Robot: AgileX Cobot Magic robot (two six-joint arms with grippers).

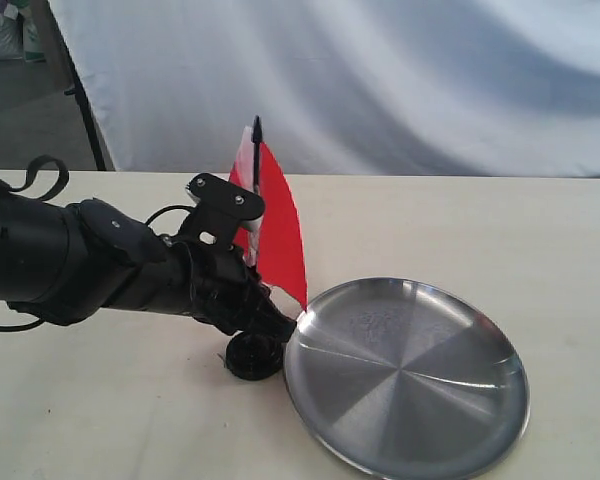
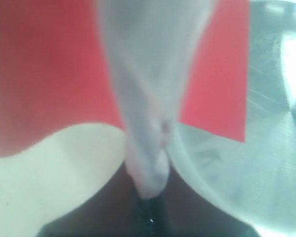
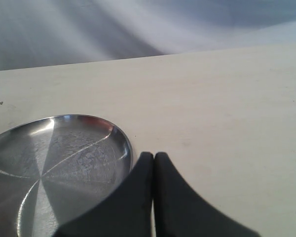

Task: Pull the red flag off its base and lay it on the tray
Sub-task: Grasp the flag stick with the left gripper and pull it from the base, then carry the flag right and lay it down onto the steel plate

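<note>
The red flag stands upright, its black stick tip pointing up and its foot in the small black base on the table. The base sits just left of the shiny steel tray. My left gripper reaches in from the left and is shut on the flag's stick just above the base. In the left wrist view the red flag cloth and its blurred whitish strip fill the picture, with the tray behind. My right gripper is shut on nothing, beside the tray.
The pale table runs back to a white cloth backdrop. A dark stand leg shows at the far left behind the table. My left arm's bulky black body lies low over the table's left half.
</note>
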